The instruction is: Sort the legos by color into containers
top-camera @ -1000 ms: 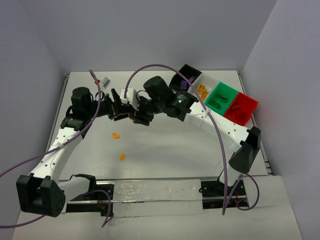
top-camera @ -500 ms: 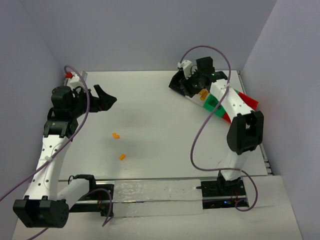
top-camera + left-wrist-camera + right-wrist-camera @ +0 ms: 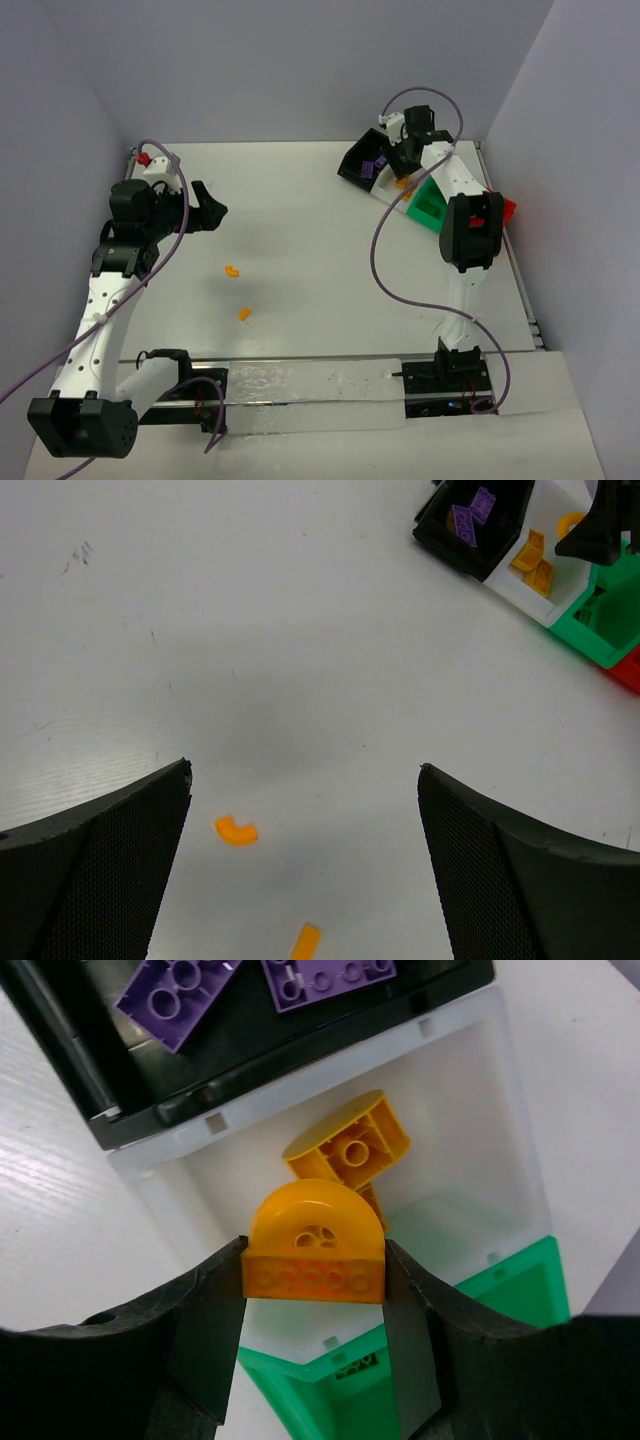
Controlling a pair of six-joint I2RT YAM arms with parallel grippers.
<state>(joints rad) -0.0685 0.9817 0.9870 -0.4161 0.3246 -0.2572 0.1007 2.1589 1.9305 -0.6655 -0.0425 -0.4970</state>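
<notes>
My right gripper (image 3: 314, 1270) is shut on an orange half-round lego (image 3: 315, 1245) and holds it over the white container (image 3: 470, 1100). Another orange lego (image 3: 350, 1145) lies inside that bin. In the top view the right gripper (image 3: 405, 165) hangs above the row of containers: black (image 3: 362, 160), white (image 3: 393, 183), green (image 3: 430, 205), red (image 3: 507, 208). Purple legos (image 3: 180, 985) lie in the black bin (image 3: 60, 1050). Two small orange legos (image 3: 231, 270) (image 3: 244, 313) rest on the table. The left gripper (image 3: 215, 212) is open and empty above them (image 3: 305, 768).
The white table (image 3: 320, 240) is walled at the back and on both sides. The bin row sits slanted at the back right corner. Purple cables loop over both arms. The left wrist view shows the curved orange piece (image 3: 236, 830) and the straight one (image 3: 305, 942) below the open fingers.
The right arm has swung from the table's middle to the bins at the back right. The left arm has pulled back to the left, away from the centre.
</notes>
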